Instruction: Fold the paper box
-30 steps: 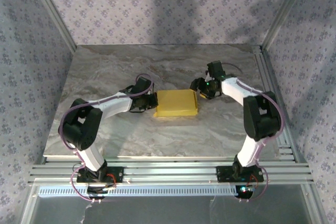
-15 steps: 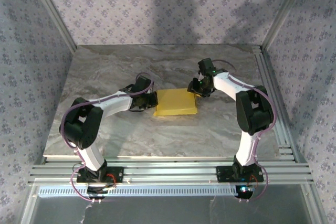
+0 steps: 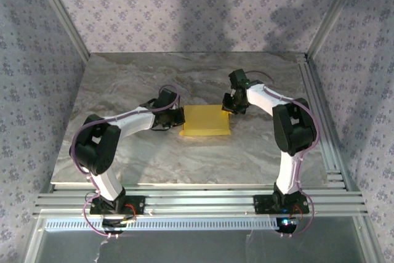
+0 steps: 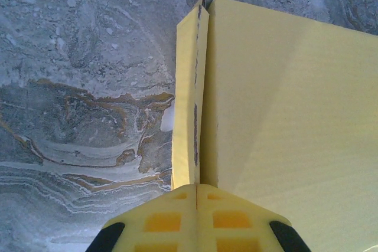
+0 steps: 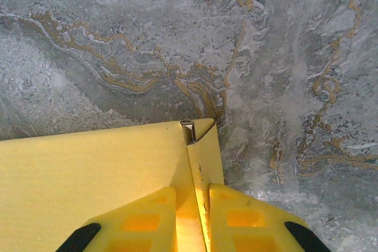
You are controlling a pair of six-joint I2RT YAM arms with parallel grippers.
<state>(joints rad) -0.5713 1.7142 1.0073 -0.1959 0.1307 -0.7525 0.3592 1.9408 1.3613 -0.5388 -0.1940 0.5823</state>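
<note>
We see soft, even light from overhead, with broad dim shadows across the back wall (image 3: 197, 4). The top view is slightly soft. Up close the table (image 4: 77, 87) is crisp, while the paper box (image 4: 283, 116) seems faintly washed out.

Our left forearm lies low toward 3 o'clock, left gripper (image 4: 196, 192) pinched on the paper box (image 4: 283, 116). Our right forearm reaches toward 9 o'clock, right gripper (image 5: 193, 196) nipping the box's edge.

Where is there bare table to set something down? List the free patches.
Free: the wide strip of table between the paper box and the back wall; the near strip between the box and the front rail. Crowded: the middle, where the left gripper and right gripper flank the box.
</note>
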